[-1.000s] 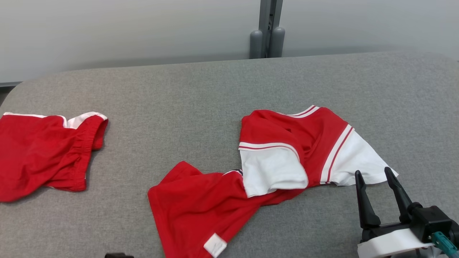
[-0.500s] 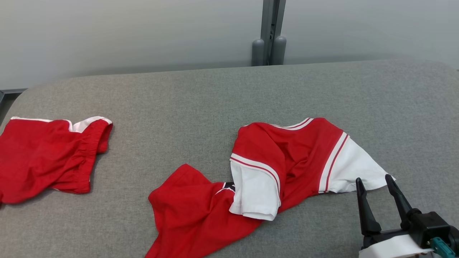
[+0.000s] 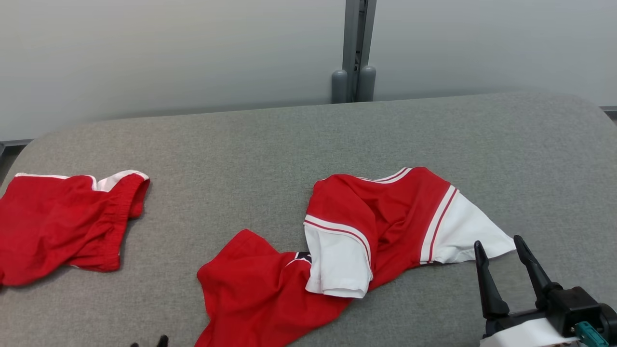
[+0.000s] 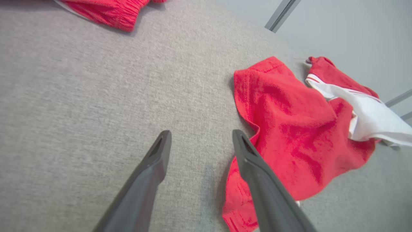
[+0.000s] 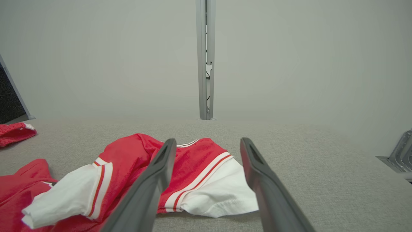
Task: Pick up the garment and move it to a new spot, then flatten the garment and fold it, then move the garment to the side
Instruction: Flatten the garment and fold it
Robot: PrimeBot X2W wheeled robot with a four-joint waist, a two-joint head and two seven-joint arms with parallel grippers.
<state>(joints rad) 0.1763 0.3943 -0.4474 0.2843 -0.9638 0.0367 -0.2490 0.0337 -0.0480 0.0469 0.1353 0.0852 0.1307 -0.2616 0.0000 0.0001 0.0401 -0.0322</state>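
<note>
The garment (image 3: 385,217), a red shirt with white sleeves and striped trim, lies crumpled on the grey table (image 3: 241,144), right of centre. My right gripper (image 3: 498,242) stands open just beside its right white sleeve, nothing between the fingers; in the right wrist view the gripper (image 5: 207,141) points over the shirt (image 5: 193,161). My left gripper (image 4: 201,138) is open above bare table, its right finger close beside the shirt's red lower part (image 4: 289,129) and holding nothing. Its dark fingertips (image 3: 163,340) peek in at the head view's bottom edge.
Red shorts (image 3: 62,221) with white trim lie at the table's left side, also in the left wrist view as shorts (image 4: 109,9). A grey post (image 3: 354,48) stands behind the far edge against a pale wall. Bare grey table stretches between the two red pieces.
My left gripper has opened and its tips have come into the head view. The shirt's red lower part and near sleeve have shifted toward me. The head camera has tilted slightly.
</note>
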